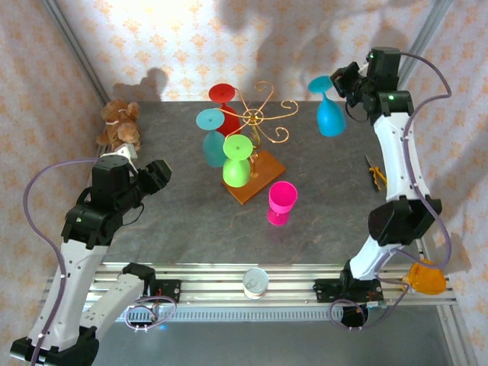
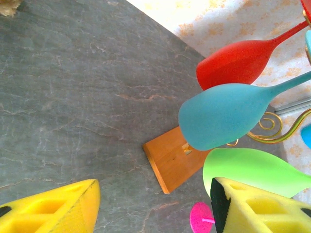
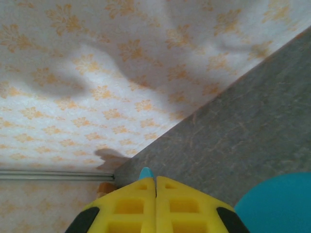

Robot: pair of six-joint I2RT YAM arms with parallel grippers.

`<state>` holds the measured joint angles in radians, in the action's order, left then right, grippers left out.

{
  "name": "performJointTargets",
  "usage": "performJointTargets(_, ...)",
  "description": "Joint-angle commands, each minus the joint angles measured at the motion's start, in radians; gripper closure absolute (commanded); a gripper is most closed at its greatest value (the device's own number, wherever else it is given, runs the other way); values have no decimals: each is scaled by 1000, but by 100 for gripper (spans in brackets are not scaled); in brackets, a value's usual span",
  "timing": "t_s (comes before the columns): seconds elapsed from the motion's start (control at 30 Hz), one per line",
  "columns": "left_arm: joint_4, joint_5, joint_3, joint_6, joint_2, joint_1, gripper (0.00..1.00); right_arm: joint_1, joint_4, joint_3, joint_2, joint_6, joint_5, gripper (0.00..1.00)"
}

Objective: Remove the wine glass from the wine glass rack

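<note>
Grey stone-look tabletop (image 1: 191,229) is backed by floral wallpaper. Over the far right corner, the right gripper (image 1: 347,80) is clamped tight on the thin stem of the blue wine glass (image 1: 329,114), well apart from the wine glass rack (image 1: 259,118). Light, stiff, slick plastic is judged likely, so the stem near the foot is the sound hold. The left gripper (image 1: 156,177) is spread and empty, left of the rack, where a red glass (image 1: 223,95), a teal glass (image 1: 210,120) and a green glass (image 1: 236,164) are hung.

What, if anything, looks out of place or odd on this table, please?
Nothing looks spilled or broken. A brown teddy bear sits at the far left corner of the table, unrelated to the wine glass rack, and a small tool lies near the right edge.
</note>
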<state>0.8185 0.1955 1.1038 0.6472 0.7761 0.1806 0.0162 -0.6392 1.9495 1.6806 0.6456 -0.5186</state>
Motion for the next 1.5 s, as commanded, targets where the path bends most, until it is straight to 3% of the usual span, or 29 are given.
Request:
performJointTargets(0.0, 62, -41, 30, -42, -22, -5, 38, -4, -54, -67, -154, -77, 44, 100)
performJointTargets(0.33, 117, -18, 30, -67, -51, -5, 37, 10, -264, -217, -424, -193, -82, 100)
performJointTargets(0.5, 131, 8, -1, -60, -63, -5, 37, 106, -394, -293, -576, -263, -66, 100)
performJointTargets(0.83, 225, 9, -13, -57, -91, -5, 38, 214, -445, -417, -798, -231, -167, 100)
performJointTargets(1.2, 291, 7, -96, -6, -189, -5, 38, 347, -376, -529, -857, -204, -158, 100)
performJointTargets(1.47, 319, 4, -134, 14, -244, -4, 38, 634, -337, -459, -754, -190, 5, 100)
